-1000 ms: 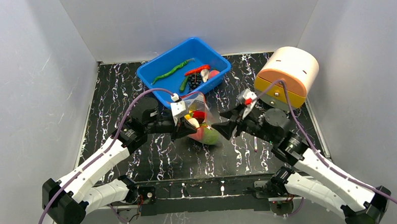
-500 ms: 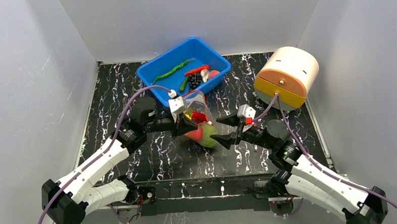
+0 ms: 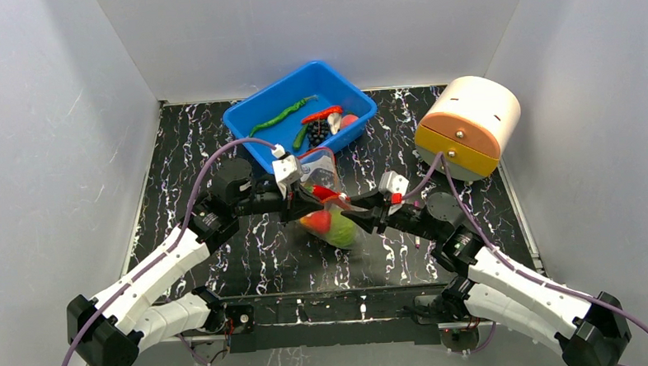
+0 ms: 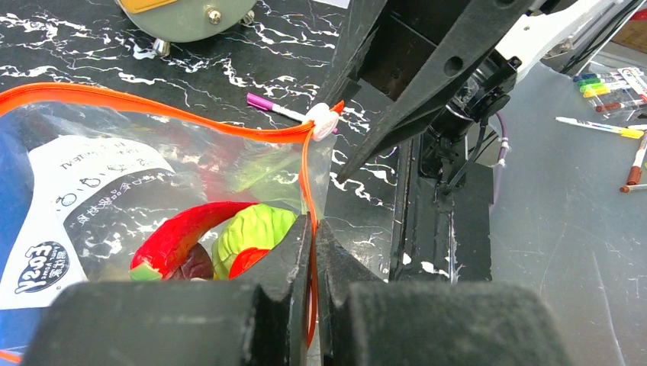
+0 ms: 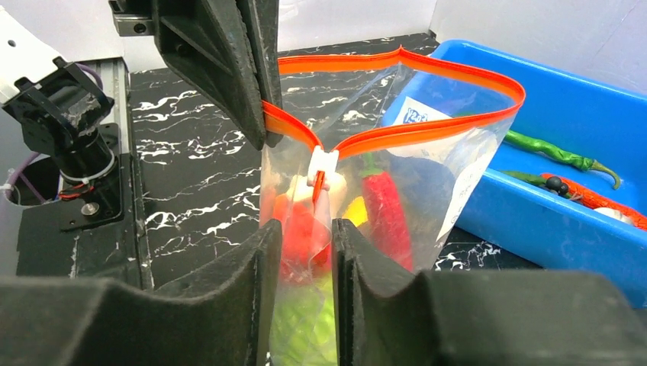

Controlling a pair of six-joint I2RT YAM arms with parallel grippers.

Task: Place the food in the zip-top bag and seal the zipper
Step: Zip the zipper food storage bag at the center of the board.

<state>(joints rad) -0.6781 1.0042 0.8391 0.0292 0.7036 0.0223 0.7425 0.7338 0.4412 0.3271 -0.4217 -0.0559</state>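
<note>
My left gripper is clamped flat on the red-orange zipper strip of the clear crinkly plastic zip-top bag. It grips just beside the small white slider, which anchors that end and holds the mouth up off the black marbled table. My right gripper comes in from the right. Its jaws stand narrowly apart astride the bag's edge just under the slider, and I can't tell whether the pads touch the film. The bag hangs between the two grippers at the table's centre. Inside it are a long red toy pepper and a round green toy cabbage, with other pieces packed low. Beyond the slider the mouth gapes in a wide loop, so I judge the filling done and the sealing ahead. The blue plastic tub sits just beyond the bag on the far side, so a pull that way is tight. The cream round drawer unit stands well apart at far right. The near and left sides offer more room.
</note>
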